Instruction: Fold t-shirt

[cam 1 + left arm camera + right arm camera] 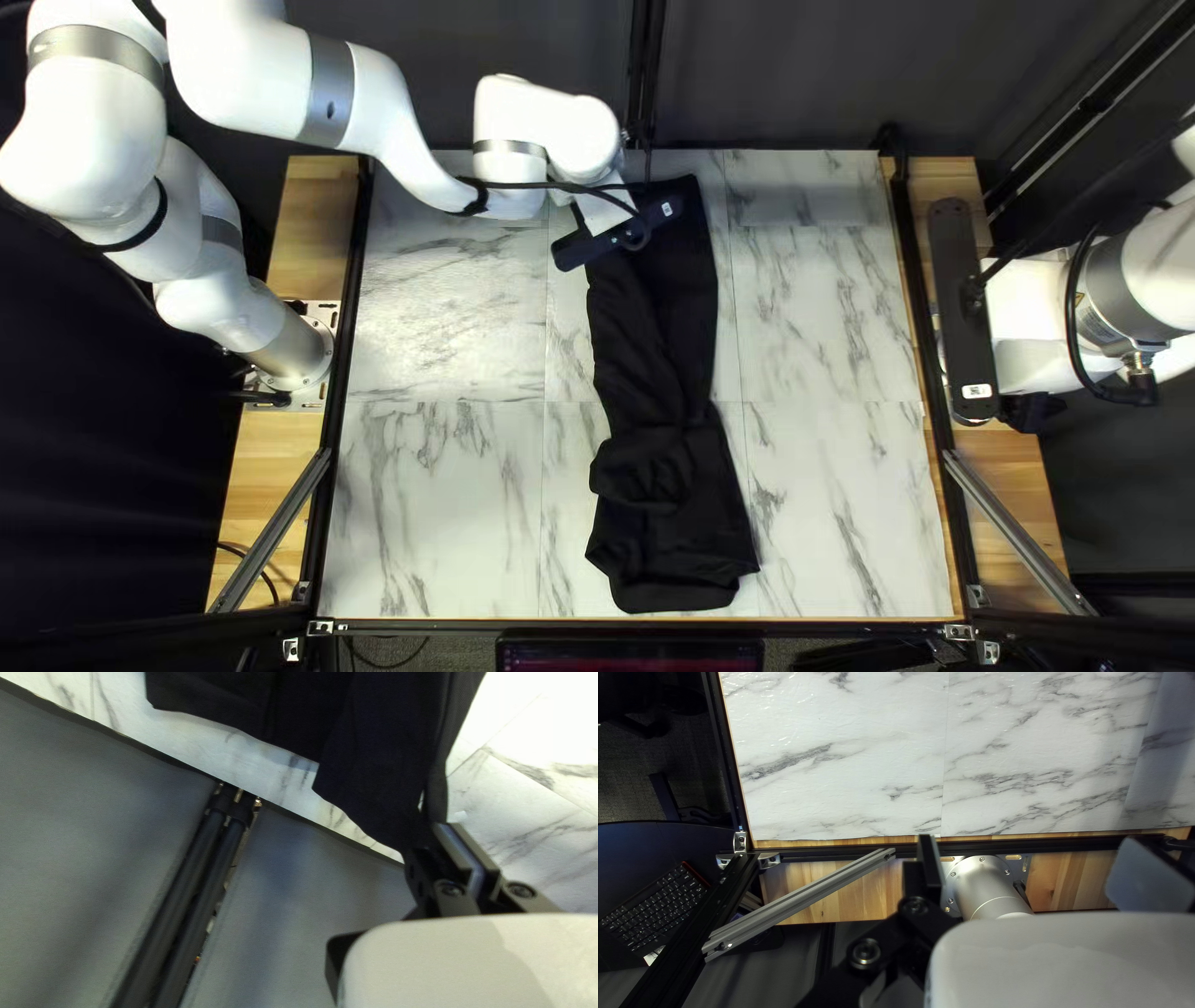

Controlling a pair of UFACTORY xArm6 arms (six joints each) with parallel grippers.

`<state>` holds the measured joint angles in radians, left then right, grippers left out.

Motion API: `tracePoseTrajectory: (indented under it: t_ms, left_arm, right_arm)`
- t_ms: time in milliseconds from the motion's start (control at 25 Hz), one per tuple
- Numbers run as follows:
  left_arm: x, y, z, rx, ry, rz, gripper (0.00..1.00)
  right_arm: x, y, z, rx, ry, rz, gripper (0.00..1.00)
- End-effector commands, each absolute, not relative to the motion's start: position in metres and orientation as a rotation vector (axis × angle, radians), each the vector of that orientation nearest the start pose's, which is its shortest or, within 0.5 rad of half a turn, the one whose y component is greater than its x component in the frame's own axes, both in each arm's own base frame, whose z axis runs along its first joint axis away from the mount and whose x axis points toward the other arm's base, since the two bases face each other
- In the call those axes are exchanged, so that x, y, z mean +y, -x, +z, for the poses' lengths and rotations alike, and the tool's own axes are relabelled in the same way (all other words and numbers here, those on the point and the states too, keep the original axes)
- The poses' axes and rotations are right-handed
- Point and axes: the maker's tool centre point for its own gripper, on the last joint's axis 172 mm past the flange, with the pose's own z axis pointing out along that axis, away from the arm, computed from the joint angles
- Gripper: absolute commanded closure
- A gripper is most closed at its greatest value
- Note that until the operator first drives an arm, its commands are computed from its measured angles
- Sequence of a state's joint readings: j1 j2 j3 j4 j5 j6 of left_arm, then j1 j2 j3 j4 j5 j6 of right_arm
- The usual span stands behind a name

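Left hand point(603, 212): closed on the far end of the black t-shirt point(660, 373), which lay lengthwise down the middle of the table point(828, 485). Right hand point(1015, 314): open, well apart from the garment.

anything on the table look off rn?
Yes, the black T-shirt. It's rumpled, with a bunched lump in the half nearer the front edge of the table and creases around it, so it isn't lying flat. I see no spill or damage.
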<state>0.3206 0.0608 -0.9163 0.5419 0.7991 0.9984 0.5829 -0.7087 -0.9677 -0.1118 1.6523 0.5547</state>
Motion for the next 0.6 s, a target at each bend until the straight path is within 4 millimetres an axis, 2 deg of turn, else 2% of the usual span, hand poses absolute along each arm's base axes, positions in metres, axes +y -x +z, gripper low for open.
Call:
tracePoseTrajectory:
  t_ms: [40,240,400,600]
  left_arm:
    - [0.221,-0.435,0.121,1.383,2.423,0.266,0.0]
    - [0.213,-0.443,0.106,1.386,2.433,0.245,0.0]
    - [0.201,-0.459,0.087,1.37,2.449,0.258,0.0]
    - [0.188,-0.467,0.067,1.317,2.464,0.274,0.0]
  right_arm:
    - [0.123,-0.242,0.366,-0.028,3.22,-0.129,0.0]
    - [0.123,-0.242,0.366,-0.028,3.22,-0.129,0.0]
    - [0.123,-0.242,0.366,-0.028,3.22,-0.129,0.0]
    - [0.123,-0.242,0.366,-0.028,3.22,-0.129,0.0]
